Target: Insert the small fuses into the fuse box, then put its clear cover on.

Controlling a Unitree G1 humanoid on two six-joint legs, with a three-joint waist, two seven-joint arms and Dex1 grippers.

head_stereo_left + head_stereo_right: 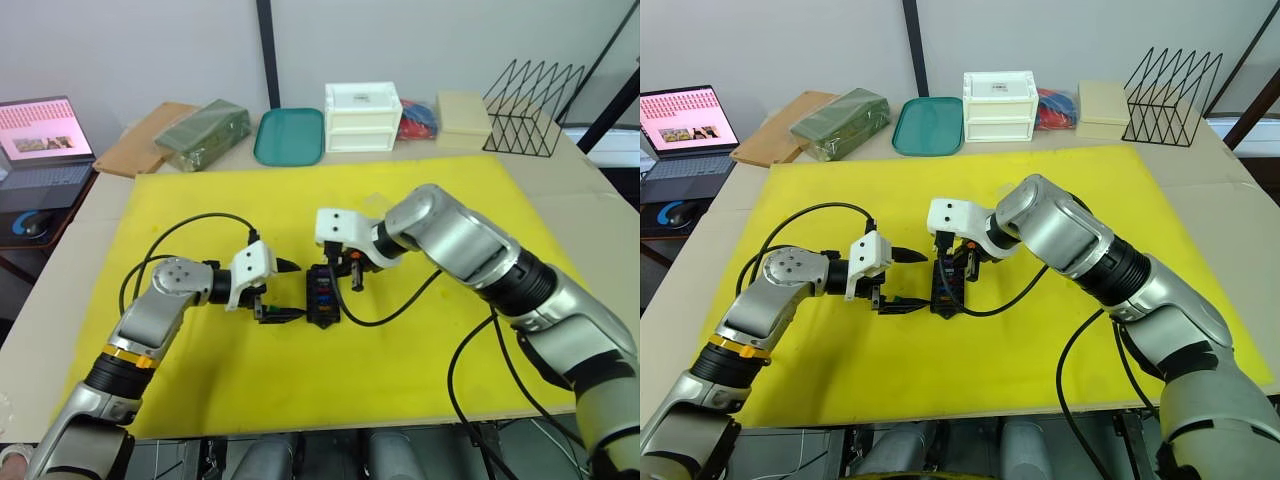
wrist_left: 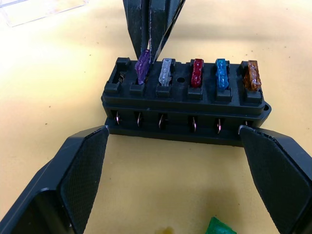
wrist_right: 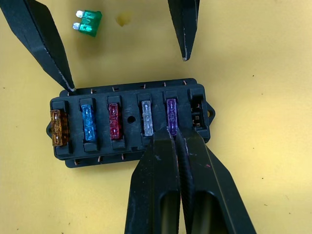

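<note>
Right wrist view: right gripper pinched near-shut on tiny translucent purple blade fuse, half-seated in small black slotted plastic fuse box mid-mat. Left gripper spread wide, empty (bracketing box). Probably light, stiff, slippery; best nipped by the top.

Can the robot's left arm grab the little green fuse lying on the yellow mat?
Probably yes. The green fuse lies loose on the yellow mat close to the open left gripper, on its side of the fuse box, with nothing between them.
</note>
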